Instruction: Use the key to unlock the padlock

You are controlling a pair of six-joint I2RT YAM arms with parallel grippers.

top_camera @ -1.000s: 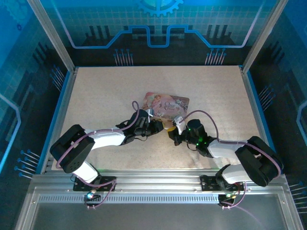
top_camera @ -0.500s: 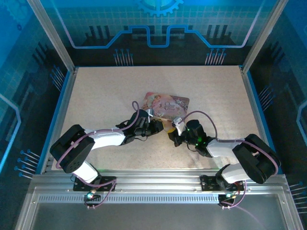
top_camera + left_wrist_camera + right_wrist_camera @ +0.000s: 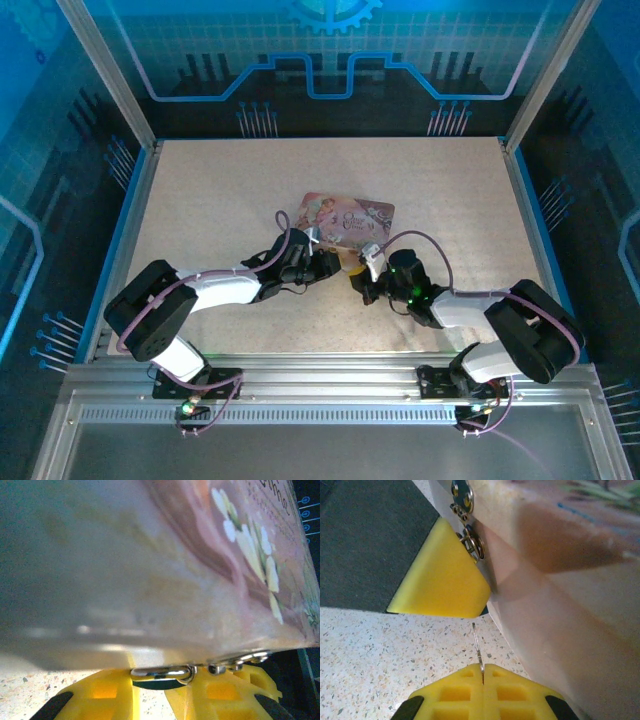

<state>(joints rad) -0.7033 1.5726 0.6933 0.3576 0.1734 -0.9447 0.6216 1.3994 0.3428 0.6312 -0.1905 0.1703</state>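
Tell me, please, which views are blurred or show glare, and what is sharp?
Left wrist: the tin is close and blurred, with glare along its lower edge. Right wrist: the key is sharp, the tin wall blurred. Top external: blue-tinted surround, evenly lit table.

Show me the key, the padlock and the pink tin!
key (image 3: 477,645), right wrist view, thin blade
padlock (image 3: 161,672), left wrist view, silvery shackle
pink tin (image 3: 350,213), top external view, illustrated lid

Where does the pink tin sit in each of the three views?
Top external: pink tin at mid-table, illustrated lid up.
Left wrist: close and blurred, it spans the upper part.
Right wrist: its side runs diagonally down the right.
Shared landmark: speckled tabletop beneath the tin.
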